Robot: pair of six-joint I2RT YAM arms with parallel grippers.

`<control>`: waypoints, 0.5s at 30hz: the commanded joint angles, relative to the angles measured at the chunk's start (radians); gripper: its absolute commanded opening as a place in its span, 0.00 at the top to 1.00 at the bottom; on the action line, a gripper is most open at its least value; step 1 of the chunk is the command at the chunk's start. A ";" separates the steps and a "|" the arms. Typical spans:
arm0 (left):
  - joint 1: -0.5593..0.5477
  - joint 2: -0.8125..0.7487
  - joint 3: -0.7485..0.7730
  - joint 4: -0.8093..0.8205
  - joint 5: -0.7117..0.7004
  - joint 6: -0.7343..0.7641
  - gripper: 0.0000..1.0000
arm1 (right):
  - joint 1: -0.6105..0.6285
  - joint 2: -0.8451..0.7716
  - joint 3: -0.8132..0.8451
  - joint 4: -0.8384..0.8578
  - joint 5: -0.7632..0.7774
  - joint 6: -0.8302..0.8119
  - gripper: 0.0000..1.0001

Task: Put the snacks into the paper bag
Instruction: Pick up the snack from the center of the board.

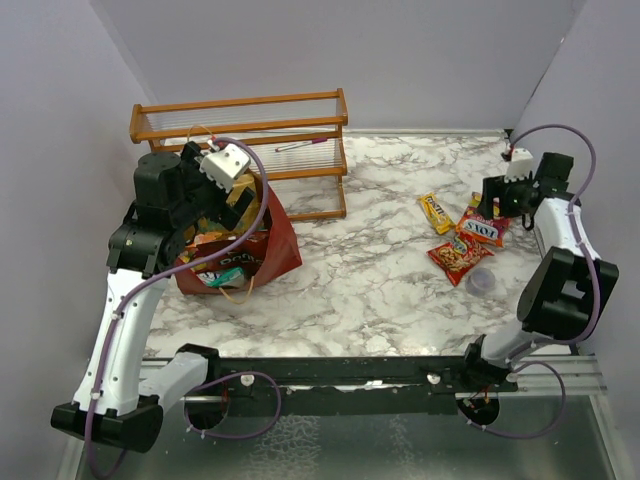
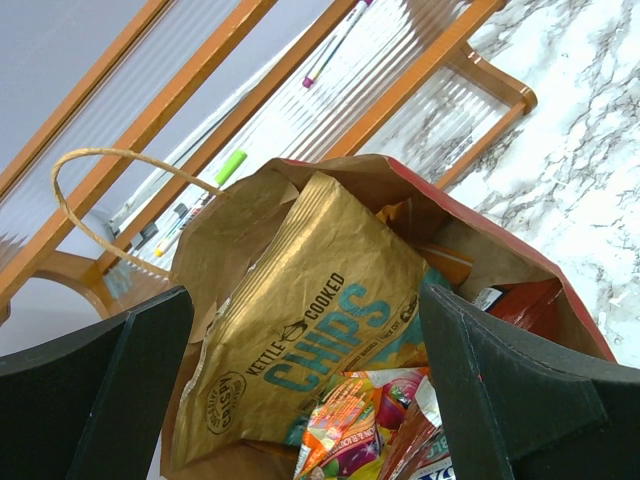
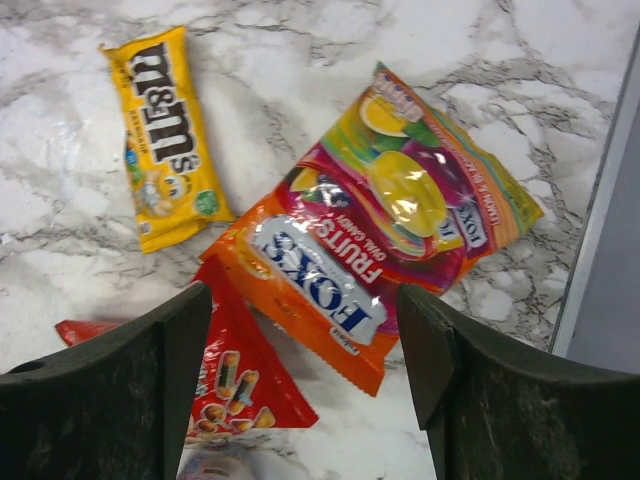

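The dark red paper bag [image 1: 287, 238] stands at the left, tan inside [image 2: 228, 240], holding a tan-and-teal Kettle chips bag [image 2: 320, 310] and colourful packets [image 2: 350, 425]. My left gripper [image 1: 213, 203] [image 2: 305, 400] hangs open over the bag's mouth with nothing between its fingers. At the right, snacks lie on the marble: a yellow M&M's packet [image 1: 435, 213] [image 3: 165, 135], an orange Fox's packet [image 1: 482, 230] [image 3: 330, 280], and a red packet [image 1: 458, 258] [image 3: 235, 375]. My right gripper [image 1: 497, 205] [image 3: 300, 390] is open just above the orange Fox's packet's near end.
A wooden slatted rack [image 1: 300, 130] [image 2: 150, 120] with pens stands right behind the bag. A small purple cup [image 1: 482, 281] sits near the red packet. The side wall [image 3: 610, 260] is close on the right of the snacks.
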State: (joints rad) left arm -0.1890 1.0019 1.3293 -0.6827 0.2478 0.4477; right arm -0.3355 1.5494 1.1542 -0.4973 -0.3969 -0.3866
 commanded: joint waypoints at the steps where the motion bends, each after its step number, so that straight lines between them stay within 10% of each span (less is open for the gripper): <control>1: 0.005 -0.026 0.003 0.005 0.068 -0.020 0.02 | -0.079 0.108 0.099 -0.065 -0.099 -0.004 0.27; 15: 0.005 -0.016 0.002 -0.002 0.115 -0.020 0.02 | -0.144 0.291 0.139 0.005 -0.035 -0.037 0.22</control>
State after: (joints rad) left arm -0.1890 0.9951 1.3293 -0.6830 0.3145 0.4389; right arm -0.4732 1.7977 1.2648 -0.5274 -0.4530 -0.4015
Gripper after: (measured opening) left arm 0.983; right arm 0.763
